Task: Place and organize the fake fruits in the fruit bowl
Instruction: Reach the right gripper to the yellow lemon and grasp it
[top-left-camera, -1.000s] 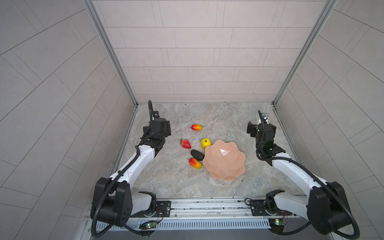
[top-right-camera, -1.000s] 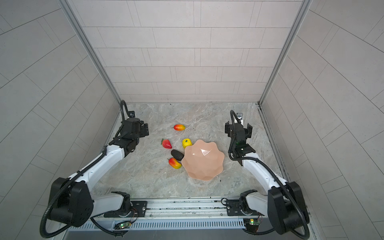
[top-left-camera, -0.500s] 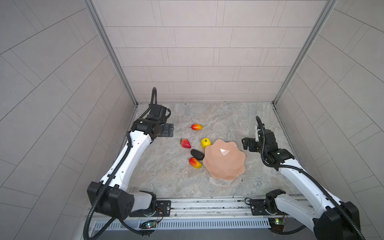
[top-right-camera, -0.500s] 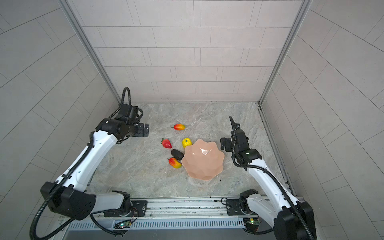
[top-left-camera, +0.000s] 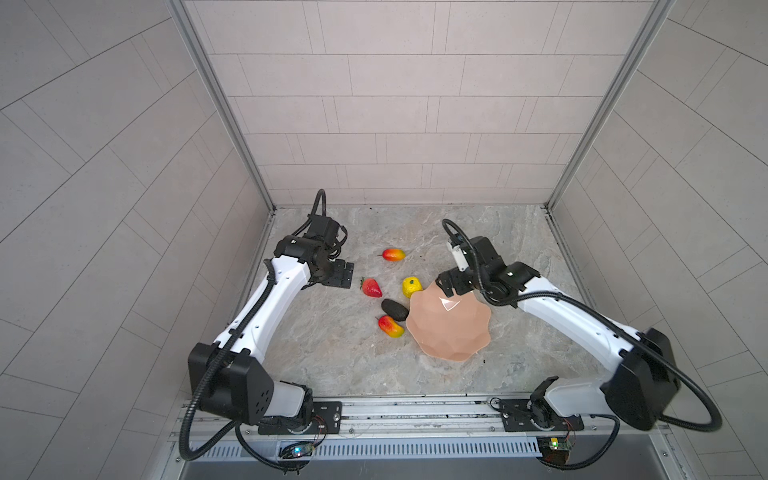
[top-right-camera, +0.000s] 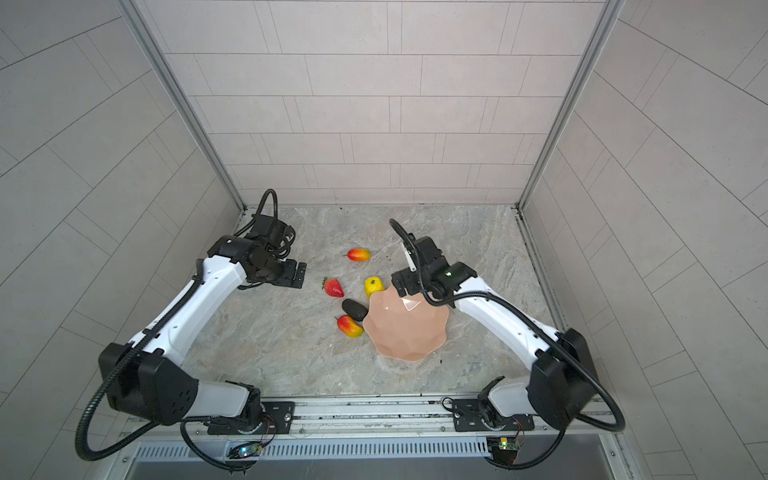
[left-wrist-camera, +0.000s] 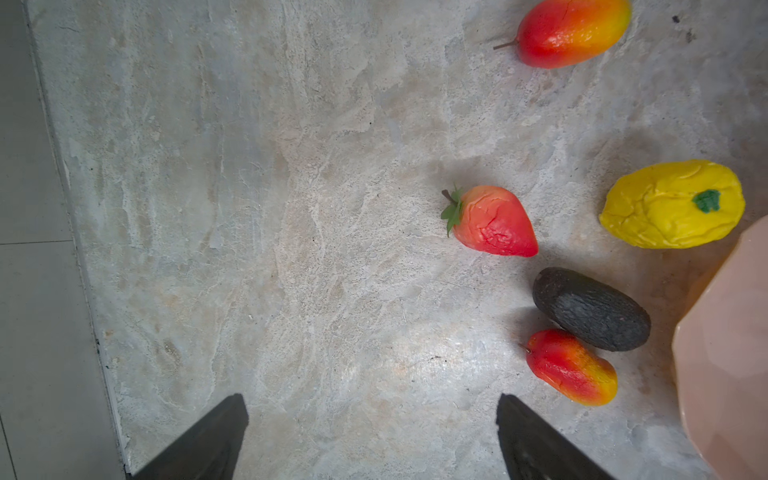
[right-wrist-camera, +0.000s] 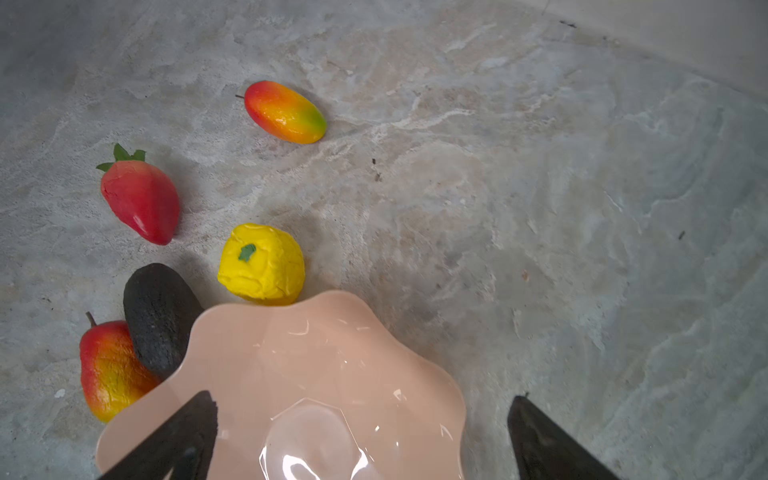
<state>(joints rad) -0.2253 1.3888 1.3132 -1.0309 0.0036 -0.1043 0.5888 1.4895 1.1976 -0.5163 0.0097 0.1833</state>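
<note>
Grey tiled walls (top-left-camera: 415, 124) on three sides, marbled stone counter (top-left-camera: 332, 357) below.

Left gripper (left-wrist-camera: 372, 411): spread wide and empty, hovering over bare counter just short of the strawberry (left-wrist-camera: 492, 222). A far mango (top-left-camera: 393, 254) lies alone toward the back wall. The avocado (top-left-camera: 395, 309) and near mango (top-left-camera: 390, 326) touch each other, and the avocado rests against the rim of the fruit bowl (top-left-camera: 451, 332). The yellow fruit (top-left-camera: 412, 286) is tucked at that rim too. The bowl is empty — all five fruits sit on the counter, left of it.

Right gripper (right-wrist-camera: 361, 401): spread wide, holding nothing. One finger is above the bowl's inside, the other outside the rim; contact unclear.

Judgement: the fruits look like light, stiff, glossy plastic — apt to slip and roll. Pinch each across its short waist, mid-body. The strawberry stands clear of the others, so it is the easiest first take.
</note>
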